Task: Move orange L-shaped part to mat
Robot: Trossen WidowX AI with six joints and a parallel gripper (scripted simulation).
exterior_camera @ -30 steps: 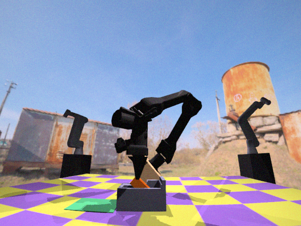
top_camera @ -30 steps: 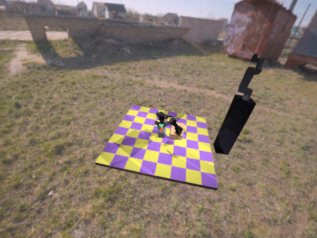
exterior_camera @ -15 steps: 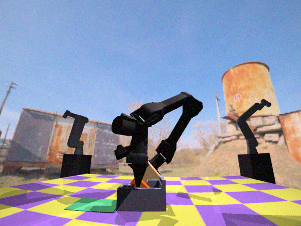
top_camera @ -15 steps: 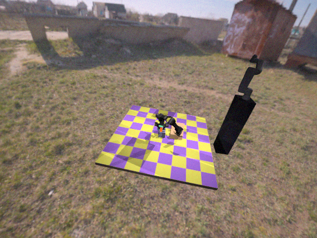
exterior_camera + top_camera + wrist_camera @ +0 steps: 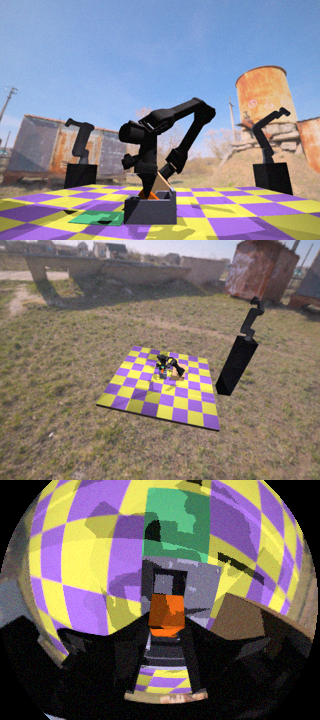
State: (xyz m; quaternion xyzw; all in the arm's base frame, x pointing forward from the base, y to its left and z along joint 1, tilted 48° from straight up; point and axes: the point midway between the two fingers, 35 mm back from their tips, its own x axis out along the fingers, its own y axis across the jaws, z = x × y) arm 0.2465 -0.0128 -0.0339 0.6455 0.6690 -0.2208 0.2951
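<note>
The orange part is tilted in its pocket, with one end raised above the rim of the grey tray. Its lower end is hidden inside the tray. My gripper points straight down over the tray. In the wrist view its two fingers lie against both sides of the raised end, and it looks shut on the part. The green mat lies flat beside the tray, on the raised end's side, with nothing but shadows on it.
A tan block stands close to the tray, by the arm's base. The checkered table top surrounds them. Two other dark arms on black pedestals stand beyond the table.
</note>
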